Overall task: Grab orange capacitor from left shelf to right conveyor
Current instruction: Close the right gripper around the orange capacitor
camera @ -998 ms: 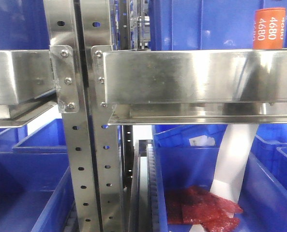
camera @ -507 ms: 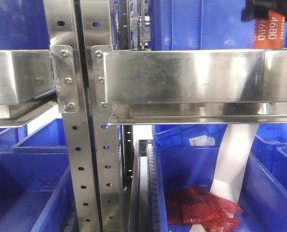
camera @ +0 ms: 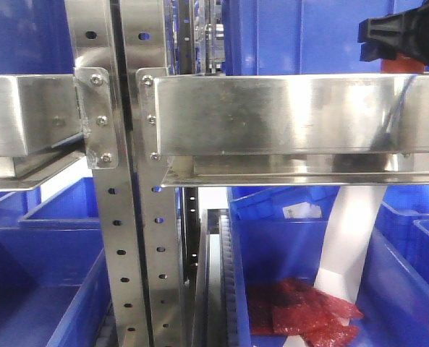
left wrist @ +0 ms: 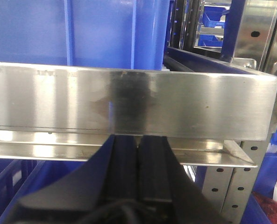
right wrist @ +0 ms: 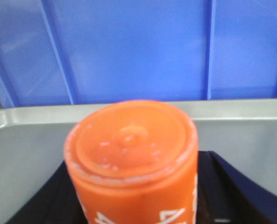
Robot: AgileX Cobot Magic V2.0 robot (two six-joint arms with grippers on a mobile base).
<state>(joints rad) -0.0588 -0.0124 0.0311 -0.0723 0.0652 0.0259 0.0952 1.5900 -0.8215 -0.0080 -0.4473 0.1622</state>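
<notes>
**Capacitor pinched at the rail's upper edge**

Your right gripper (camera: 396,40) sits at the top right of the left shelf (camera: 272,116), just above the broad steel rail. Only a sliver of the orange capacitor (right wrist: 131,154) shows under it in the front view. In the right wrist view you look down on the capacitor's flat top, with the dark fingers (right wrist: 231,186) against both of its sides, so it is pinched between them. White lettering shows low on its side.

Mind the edges here. A blue bin wall (right wrist: 138,46) stands close behind the capacitor, and a pale grey rim runs across between the two.

Your left gripper (left wrist: 138,158) has its fingers pressed together with nothing between them. It sits in front of the other rail, with blue bin wall above the rail.

Below the capacitor's rail there is open room down to a lower bin (camera: 409,289) holding red packets (camera: 301,311), and the perforated upright (camera: 109,238) bounds that space on the left.
</notes>
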